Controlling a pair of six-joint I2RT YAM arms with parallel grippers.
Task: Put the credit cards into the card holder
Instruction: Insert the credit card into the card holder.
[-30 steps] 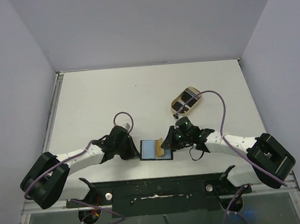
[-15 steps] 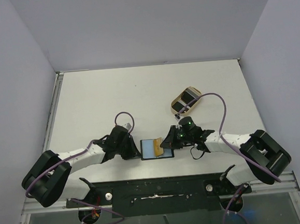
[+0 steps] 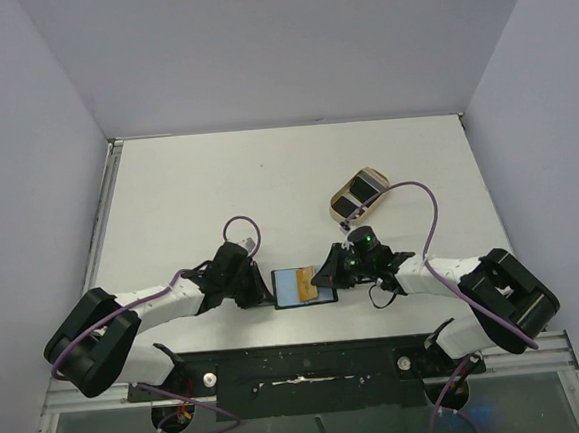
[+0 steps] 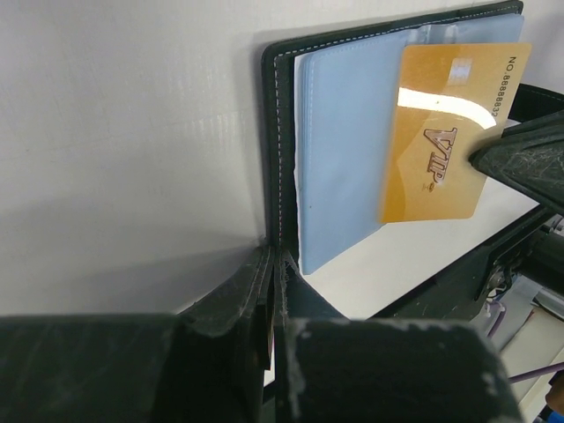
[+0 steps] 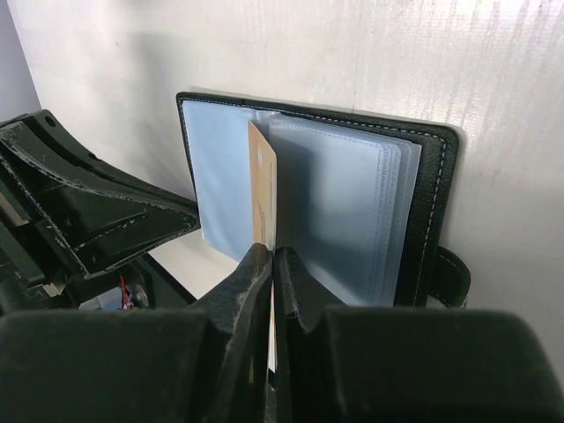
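**Card holder [image 3: 290, 287] now braced**

We see the left gripper [image 4: 273, 257] still pinched shut on the holder's cover edge, right at its tips. The right gripper [image 5: 271, 257] clamps the gold card [image 4: 445, 132] over the blue sleeves. We judge insertion can proceed w/o slip.

Black card holder [image 3: 287, 287] lies open flat, a gold VIP card [image 4: 438, 145] slanting over its blue sleeves.

The left arm [image 3: 161, 303] and right arm [image 3: 452, 270] have smooth white shells between bulky black joint housings. A thin purple cable [image 3: 236, 224] loops off the left wrist, and a longer purple cable [image 3: 427, 204] arcs off the right. Small green lights [image 3: 358, 239] glow on the right wrist. The jaws are matte black, scuffed pale along their edges.
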